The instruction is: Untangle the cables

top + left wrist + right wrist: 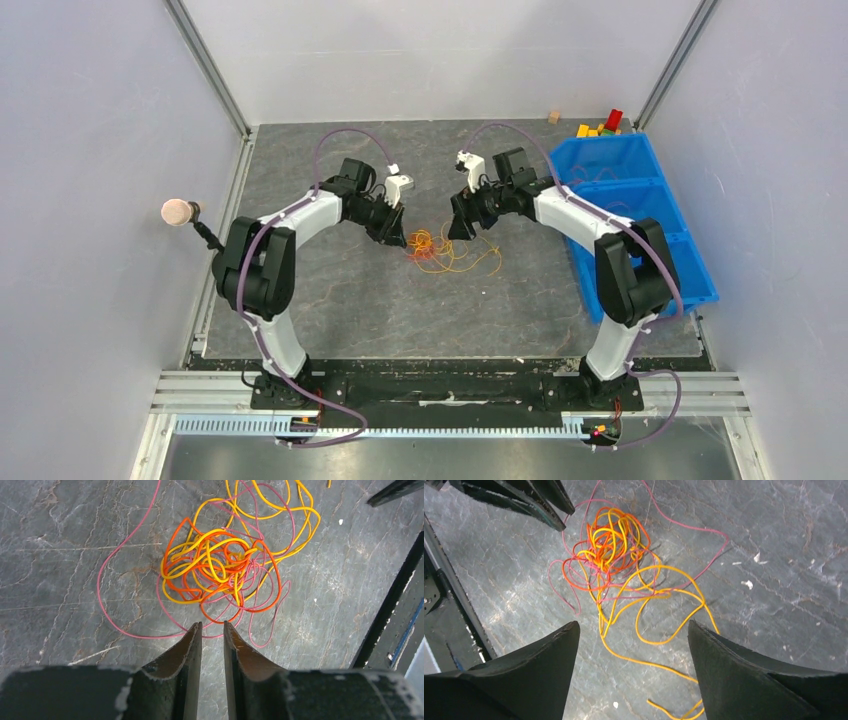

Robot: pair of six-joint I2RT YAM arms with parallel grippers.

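cables (437,250) in one tangle on table (350,300), mid-table. left gripper (394,238) just beside tangle at its 9 o'clock, right gripper (461,230) at 2 o'clock. bin (610,160) well apart at 3 o'clock, blocks (598,127) at bin's 12 o'clock.

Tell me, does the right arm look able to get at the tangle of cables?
Probably yes. The right pincer hangs open just before the tangle of cables, with nothing standing between; the left pincer is at its far side.
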